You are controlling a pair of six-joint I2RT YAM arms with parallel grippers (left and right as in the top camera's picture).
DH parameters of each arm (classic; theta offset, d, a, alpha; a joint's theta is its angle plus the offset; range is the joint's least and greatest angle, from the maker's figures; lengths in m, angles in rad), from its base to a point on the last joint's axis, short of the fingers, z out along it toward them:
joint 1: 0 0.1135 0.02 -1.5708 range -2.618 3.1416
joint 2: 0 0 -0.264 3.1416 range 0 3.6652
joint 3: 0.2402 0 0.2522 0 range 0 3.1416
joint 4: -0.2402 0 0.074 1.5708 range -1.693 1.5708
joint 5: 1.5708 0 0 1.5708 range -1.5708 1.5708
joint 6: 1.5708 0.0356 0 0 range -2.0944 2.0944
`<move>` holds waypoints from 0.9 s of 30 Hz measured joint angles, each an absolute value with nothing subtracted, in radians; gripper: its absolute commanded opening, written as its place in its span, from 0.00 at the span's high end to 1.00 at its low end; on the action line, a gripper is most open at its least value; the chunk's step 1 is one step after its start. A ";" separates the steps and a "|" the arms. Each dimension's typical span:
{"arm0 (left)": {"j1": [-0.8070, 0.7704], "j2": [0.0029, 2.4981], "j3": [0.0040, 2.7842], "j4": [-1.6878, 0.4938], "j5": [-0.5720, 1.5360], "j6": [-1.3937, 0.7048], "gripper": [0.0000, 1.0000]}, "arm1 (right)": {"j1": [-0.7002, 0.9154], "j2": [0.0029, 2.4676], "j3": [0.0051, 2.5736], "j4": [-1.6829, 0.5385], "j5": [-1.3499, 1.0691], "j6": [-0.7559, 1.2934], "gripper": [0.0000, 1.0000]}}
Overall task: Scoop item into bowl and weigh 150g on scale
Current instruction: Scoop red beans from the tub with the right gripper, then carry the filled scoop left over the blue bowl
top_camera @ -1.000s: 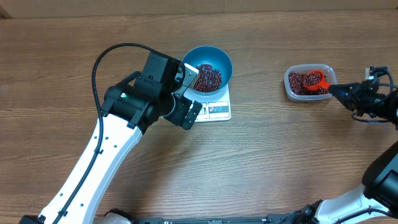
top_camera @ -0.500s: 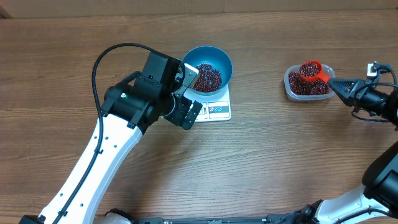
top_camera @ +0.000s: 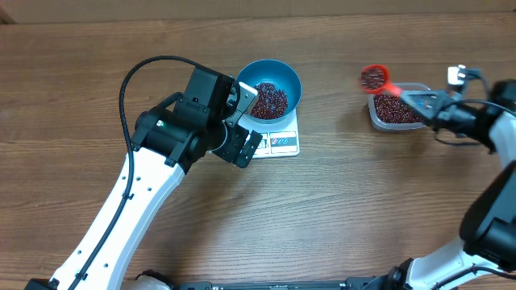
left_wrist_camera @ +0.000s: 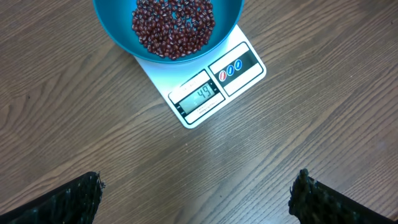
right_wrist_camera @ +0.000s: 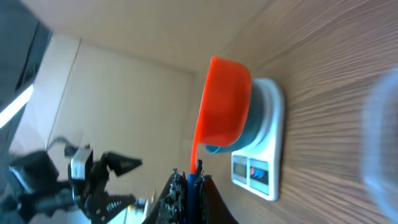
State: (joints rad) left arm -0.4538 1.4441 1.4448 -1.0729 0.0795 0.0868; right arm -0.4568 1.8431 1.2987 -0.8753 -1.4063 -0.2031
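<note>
Brown wood-grain table [top_camera: 339,209]; plain beige wall [right_wrist_camera: 124,93].

Right hand [right_wrist_camera: 189,182] pinches the orange scoop [right_wrist_camera: 224,102] before the scale [right_wrist_camera: 273,143]

Bare table [top_camera: 334,105] runs between bowl [top_camera: 295,80] and tub [top_camera: 374,112]; left claw [top_camera: 248,121] stands beside bowl

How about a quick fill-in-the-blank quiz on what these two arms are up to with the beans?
1. The bowl standing on the white scale is coloured ____.
2. The right gripper is shut on the orange-red scoop, gripping it by its ____.
3. The left gripper holds nothing, and its jaws are ____.
Missing words: blue; handle; open.
</note>
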 measured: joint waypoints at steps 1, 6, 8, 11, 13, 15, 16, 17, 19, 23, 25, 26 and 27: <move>-0.454 1.444 1.445 -1.073 0.080 0.087 0.00 | -0.426 1.843 1.312 -0.876 -1.407 -0.203 0.96; -0.454 1.444 1.445 -1.073 0.080 0.087 0.00 | -0.271 1.843 1.409 -0.847 -1.392 -0.175 0.97; -0.454 1.444 1.445 -1.073 0.080 0.087 0.00 | -0.215 1.843 1.446 -0.817 -1.365 -0.149 0.96; -0.454 1.444 1.445 -1.073 0.080 0.087 0.00 | -0.136 1.843 1.487 -0.770 -1.318 -0.111 0.96; -0.454 1.444 1.445 -1.073 0.080 0.087 0.00 | -0.096 1.843 1.501 -0.747 -1.279 -0.091 0.96; -0.454 1.444 1.445 -1.073 0.080 0.087 0.00 | -0.059 1.843 1.505 -0.725 -1.233 -0.076 0.96; -0.454 1.444 1.445 -1.073 0.080 0.087 0.00 | -0.037 1.843 1.505 -0.721 -1.201 -0.070 0.96; -0.454 1.444 1.445 -1.073 0.080 0.087 0.00 | -0.020 1.843 1.505 -0.721 -1.173 -0.067 0.96; -0.454 1.444 1.445 -1.073 0.080 0.087 0.00 | 0.015 1.843 1.505 -0.719 -1.102 -0.059 0.96; -0.454 1.444 1.445 -1.073 0.080 0.087 0.00 | 0.094 1.843 1.505 -0.715 -0.957 -0.051 0.96; -0.454 1.444 1.445 -1.073 0.080 0.087 0.00 | 0.132 1.843 1.505 -0.706 -0.887 -0.043 0.96; -0.454 1.444 1.445 -1.073 0.080 0.087 0.00 | 0.146 1.843 1.505 -0.704 -0.860 -0.041 0.96; -0.454 1.444 1.445 -1.073 0.080 0.087 0.00 | 0.165 1.843 1.505 -0.703 -0.817 -0.036 0.97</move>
